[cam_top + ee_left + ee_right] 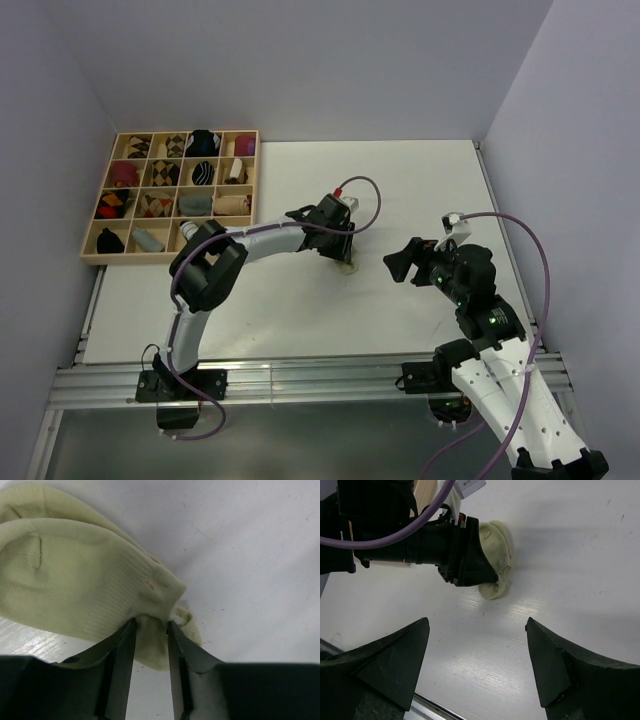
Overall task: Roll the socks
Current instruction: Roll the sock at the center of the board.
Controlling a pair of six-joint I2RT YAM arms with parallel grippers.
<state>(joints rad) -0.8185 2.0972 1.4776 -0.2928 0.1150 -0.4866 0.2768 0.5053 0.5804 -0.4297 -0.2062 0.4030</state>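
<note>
Soft ribbed-knit cloth sock (pixel 75 580), matt black plastic fingers (pixel 122 680), smooth faintly glossy table (pixel 250 555)

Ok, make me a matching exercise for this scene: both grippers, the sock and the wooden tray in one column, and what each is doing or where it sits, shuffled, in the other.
Column one:
1. left gripper
2. right gripper
3. pale yellow-green sock
4. wooden compartment tray

Column two:
A. at the far left, filled with rolled socks
B. open, holding nothing
C. bunched up on the white table
D. partly open at the sock's fabric

Pairs: 1-D, 2-B, 3-C, 4-A
</note>
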